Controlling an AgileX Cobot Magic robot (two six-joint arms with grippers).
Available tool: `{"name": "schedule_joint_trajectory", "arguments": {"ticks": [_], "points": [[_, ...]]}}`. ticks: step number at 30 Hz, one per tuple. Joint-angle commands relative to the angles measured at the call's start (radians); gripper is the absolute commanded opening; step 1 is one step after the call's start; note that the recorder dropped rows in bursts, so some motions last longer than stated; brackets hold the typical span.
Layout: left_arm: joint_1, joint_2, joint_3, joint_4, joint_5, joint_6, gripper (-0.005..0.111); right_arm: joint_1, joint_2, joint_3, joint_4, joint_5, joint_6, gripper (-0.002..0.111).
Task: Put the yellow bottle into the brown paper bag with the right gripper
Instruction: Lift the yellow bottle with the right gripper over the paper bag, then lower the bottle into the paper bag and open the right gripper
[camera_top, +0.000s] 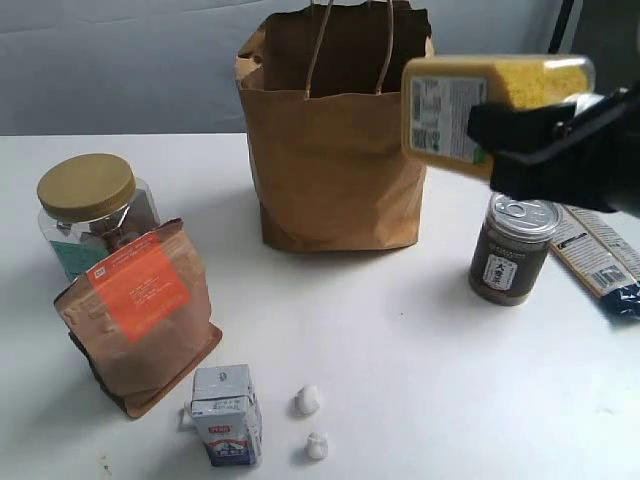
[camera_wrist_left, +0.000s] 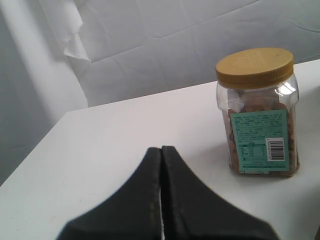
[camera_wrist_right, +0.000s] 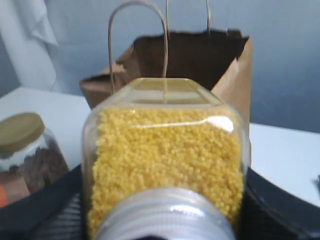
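The yellow bottle (camera_top: 487, 108) lies on its side in the air, held up at the bag's upper right corner, base toward the bag. My right gripper (camera_top: 520, 130) is shut on it near the cap end. In the right wrist view the yellow bottle (camera_wrist_right: 167, 155) fills the middle, with its white cap nearest the camera and black fingers (camera_wrist_right: 275, 210) on both sides. The brown paper bag (camera_top: 335, 140) stands open at the back centre, handles up; the right wrist view shows the bag (camera_wrist_right: 200, 55) straight beyond the bottle. My left gripper (camera_wrist_left: 161, 150) is shut and empty, low over the table.
A dark can with a silver lid (camera_top: 512, 247) stands under the right arm. A clear jar with a gold lid (camera_top: 92, 210), a brown pouch with an orange label (camera_top: 142, 315), a small carton (camera_top: 226, 415) and two white lumps (camera_top: 308, 400) lie left and front. Flat packets (camera_top: 598, 255) lie at the right edge.
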Motion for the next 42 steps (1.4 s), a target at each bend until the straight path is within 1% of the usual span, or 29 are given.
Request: {"name": "schedule_joint_trajectory", "arguments": {"ticks": [1,2,4,7,8,10,13,18,22,30,36,39,42], "points": [[-0.006,-0.004,0.003,0.0,-0.006,-0.002,0.0,-0.001,-0.015,-0.005,0.057,-0.283,-0.019,0.0],[-0.006,-0.004,0.003,0.0,-0.006,-0.002,0.0,-0.001,-0.015,-0.005,0.083,-0.319,-0.04,0.0],[-0.006,-0.004,0.003,0.0,-0.006,-0.002,0.0,-0.001,-0.009,-0.01,0.17,-0.418,-0.154,0.0],[-0.006,-0.004,0.003,0.0,-0.006,-0.002,0.0,-0.001,0.037,-0.061,0.335,-0.457,-0.343,0.0],[-0.006,-0.004,0.003,0.0,-0.006,-0.002,0.0,-0.001,0.064,-0.091,0.365,-0.457,-0.389,0.0],[-0.006,-0.004,0.003,0.0,-0.006,-0.002,0.0,-0.001,0.121,-0.149,0.361,-0.446,-0.423,0.0],[-0.006,-0.004,0.003,0.0,-0.006,-0.002,0.0,-0.001,0.233,-0.259,0.327,-0.405,-0.423,0.0],[-0.006,-0.004,0.003,0.0,-0.006,-0.002,0.0,-0.001,0.411,-0.462,0.278,-0.281,-0.427,0.0],[-0.006,-0.004,0.003,0.0,-0.006,-0.002,0.0,-0.001,0.526,-0.605,0.28,-0.131,-0.478,0.0],[-0.006,-0.004,0.003,0.0,-0.006,-0.002,0.0,-0.014,0.652,-0.805,0.278,0.069,-0.479,0.0],[-0.006,-0.004,0.003,0.0,-0.006,-0.002,0.0,-0.107,0.754,-0.953,0.277,0.342,-0.47,0.0],[-0.006,-0.004,0.003,0.0,-0.006,-0.002,0.0,-0.145,0.788,-0.993,0.277,0.434,-0.462,0.0],[-0.006,-0.004,0.003,0.0,-0.006,-0.002,0.0,-0.167,0.813,-1.009,0.241,0.475,-0.435,0.0]]}}
